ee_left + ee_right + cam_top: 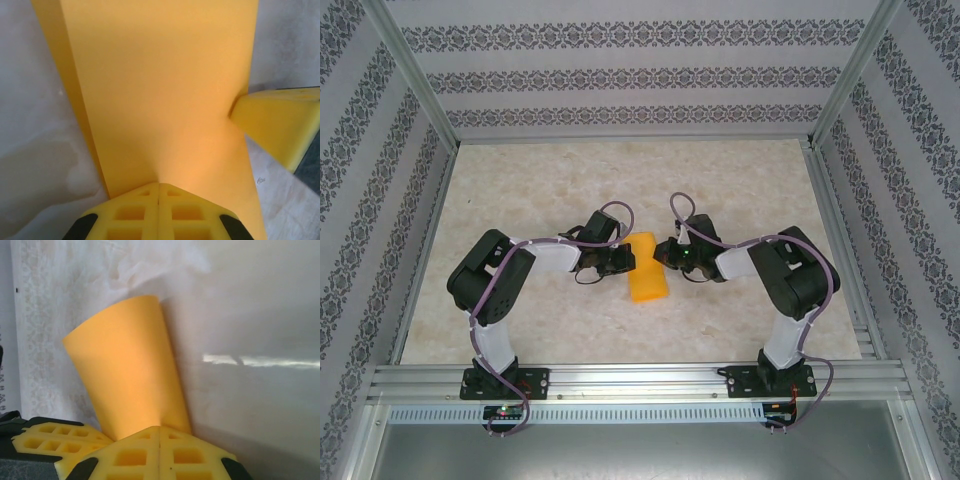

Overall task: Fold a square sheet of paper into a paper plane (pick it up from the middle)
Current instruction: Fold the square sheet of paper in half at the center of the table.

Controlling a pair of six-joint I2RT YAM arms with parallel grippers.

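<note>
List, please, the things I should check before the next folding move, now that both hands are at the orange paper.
1. Left hand shut on the paper sheet: ok.
2. Right hand shut on the same sheet: ok.
3. Sheet flat between the hands: not ok, it curls in the right wrist view.
4. Edges lined up for a crease: cannot tell.
5. Paper free of tears: ok on the faces that show.
</note>
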